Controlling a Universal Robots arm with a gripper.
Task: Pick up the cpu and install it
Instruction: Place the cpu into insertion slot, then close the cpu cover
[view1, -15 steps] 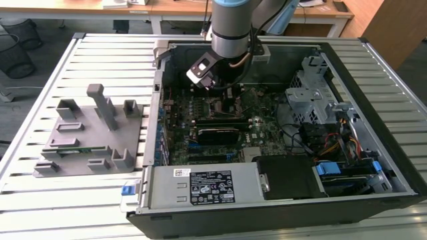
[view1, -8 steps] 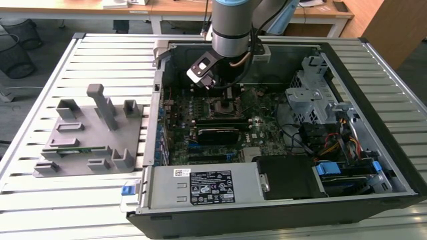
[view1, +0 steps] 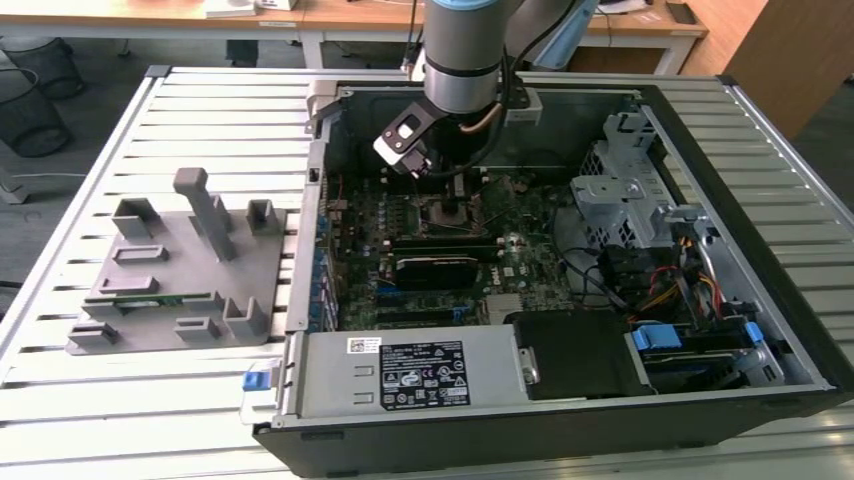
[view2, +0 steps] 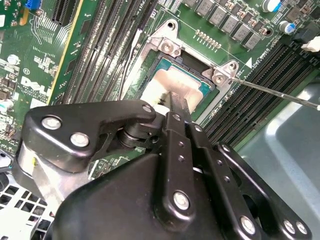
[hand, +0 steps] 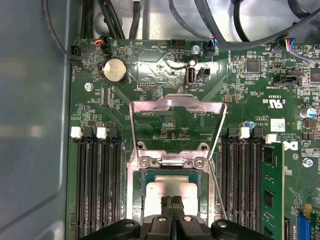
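Note:
The cpu (view2: 172, 82) is a flat square chip with a shiny silver top, and it lies flat inside the motherboard socket (hand: 134, 200). In both wrist views my gripper (view2: 176, 104) stands directly over it, its two black fingers pressed together with nothing between them. The fingertips (hand: 172, 204) sit at or just above the cpu (hand: 157, 194) top; I cannot tell whether they touch. The socket's metal load plate (hand: 175, 102) stands swung open behind the chip. In the exterior view my arm (view1: 461, 60) reaches down into the open computer case over the socket area.
Black memory slots (hand: 95, 185) flank the socket, with a green memory stick (hand: 270, 190) seated on one side. A thin socket lever rod (view2: 280, 94) juts out beside it. A grey fixture (view1: 174, 270) lies on the slatted table at the exterior view's left. Drive cages and cables (view1: 641, 230) crowd the case's other side.

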